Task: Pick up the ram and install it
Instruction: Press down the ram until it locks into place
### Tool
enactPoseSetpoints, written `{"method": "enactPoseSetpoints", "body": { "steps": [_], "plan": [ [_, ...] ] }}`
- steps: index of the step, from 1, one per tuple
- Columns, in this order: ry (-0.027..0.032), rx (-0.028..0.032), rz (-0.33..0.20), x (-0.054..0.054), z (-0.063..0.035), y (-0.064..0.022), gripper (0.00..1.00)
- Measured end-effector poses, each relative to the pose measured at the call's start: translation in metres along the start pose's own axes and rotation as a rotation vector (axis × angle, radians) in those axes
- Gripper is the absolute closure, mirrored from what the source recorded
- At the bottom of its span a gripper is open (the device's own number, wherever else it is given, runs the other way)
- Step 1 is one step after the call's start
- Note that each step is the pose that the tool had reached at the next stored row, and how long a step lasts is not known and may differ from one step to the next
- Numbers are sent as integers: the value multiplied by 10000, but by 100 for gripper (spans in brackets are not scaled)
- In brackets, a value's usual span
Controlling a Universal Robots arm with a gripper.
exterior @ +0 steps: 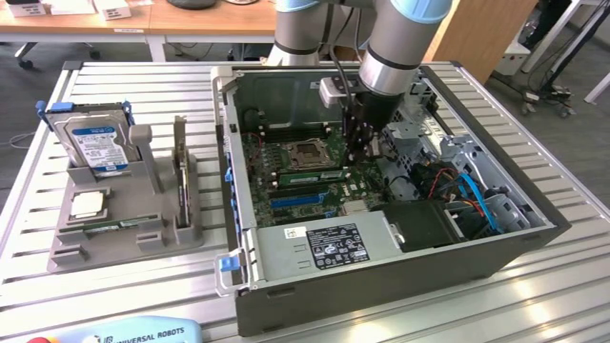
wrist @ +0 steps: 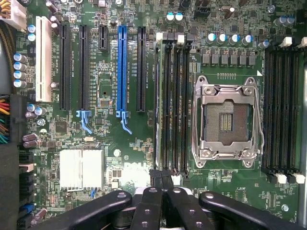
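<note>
The ram [exterior: 315,174] is lying seated in a slot on the motherboard [exterior: 296,193] beside the empty processor socket [wrist: 225,120], just under the gripper [wrist: 162,178], whose jaws are pressing together, holding nothing.

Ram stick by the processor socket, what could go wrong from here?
The claw sits at one end of the ram, so the stick may seat tilted, one end high. The open processor socket lies right beside the slots; a slip could damage its exposed contacts.
</note>
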State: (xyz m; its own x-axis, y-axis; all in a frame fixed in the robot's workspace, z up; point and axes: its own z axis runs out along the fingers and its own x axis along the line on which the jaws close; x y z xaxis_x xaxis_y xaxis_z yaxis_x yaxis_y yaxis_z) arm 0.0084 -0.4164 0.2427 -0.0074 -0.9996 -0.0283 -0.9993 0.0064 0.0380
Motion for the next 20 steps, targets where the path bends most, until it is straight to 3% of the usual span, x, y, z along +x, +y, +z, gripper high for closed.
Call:
{"method": "enactPoseSetpoints", "body": {
  "steps": [8,20],
  "plan": [
    [0,0,1,1,4,114,90],
    [-1,0,1,2,14,358,90]
  ]
}}
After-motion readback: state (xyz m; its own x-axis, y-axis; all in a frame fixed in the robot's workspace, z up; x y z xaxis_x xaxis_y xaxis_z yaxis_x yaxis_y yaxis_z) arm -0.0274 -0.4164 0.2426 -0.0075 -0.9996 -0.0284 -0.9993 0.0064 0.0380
